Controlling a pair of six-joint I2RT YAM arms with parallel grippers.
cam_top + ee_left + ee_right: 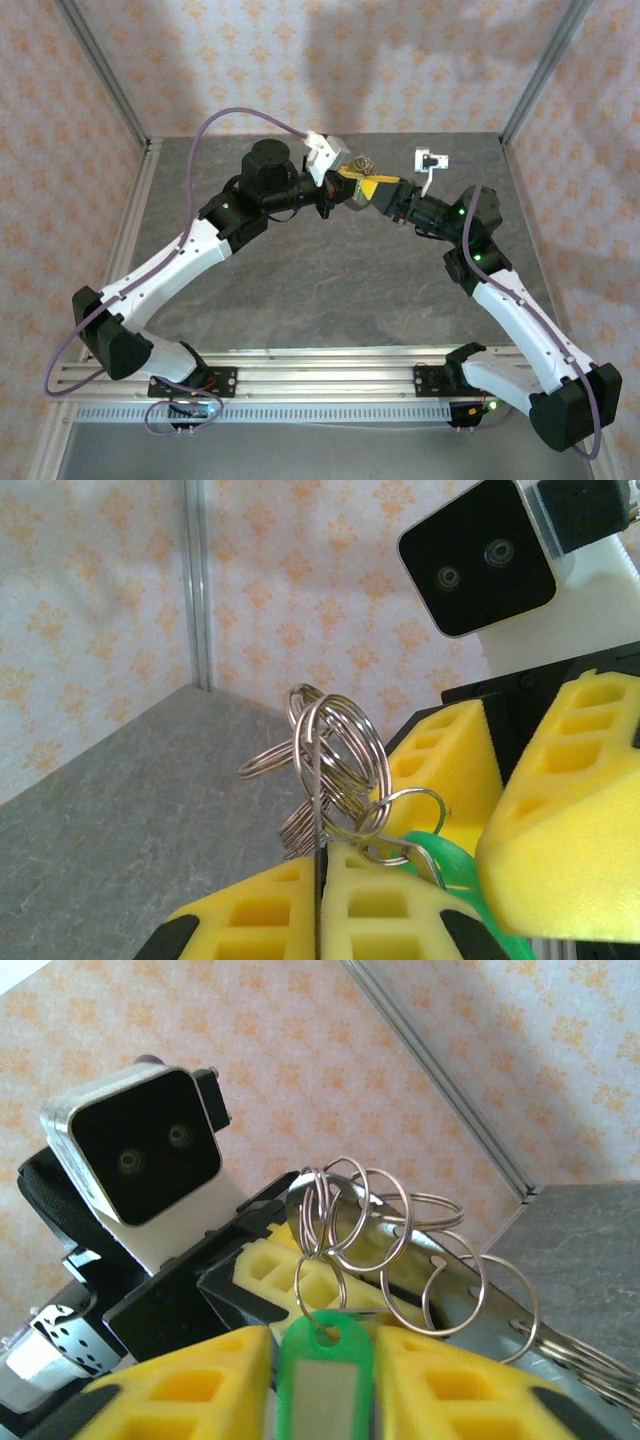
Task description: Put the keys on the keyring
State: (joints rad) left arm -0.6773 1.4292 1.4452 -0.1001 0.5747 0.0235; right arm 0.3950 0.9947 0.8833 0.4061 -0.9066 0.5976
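Seen from above, the left gripper (343,187) and the right gripper (380,192) are brought tip to tip over the far part of the grey table (300,290). A cluster of silvery rings (362,163) is seen just beyond the point where the yellow fingers meet.

From the left wrist, the left gripper (320,900) is shown with its yellow pads pressed together, and a thin flat metal strip with holes is pinched edge-on in the seam between them. The cluster of rings is fanned out upright directly ahead of those fingertips. To the right of them, and touching the rings, the right gripper (455,845) is seen closed around a green key tag (445,860). A small ring is threaded through the tag's end. The right arm's black-faced wrist camera (480,555) is seen above.

From the right wrist, the green key tag (322,1380) is clamped between the two yellow fingers of the right gripper (322,1360), with its eyelet end pointing forward out of the tips. A ring is passed through that eyelet and linked to the overlapping rings (370,1230) just ahead. Behind them the left gripper (285,1265) is faced head-on, its camera (135,1150) up and to the left. Further rings are trailed off to the right of the fingertips.
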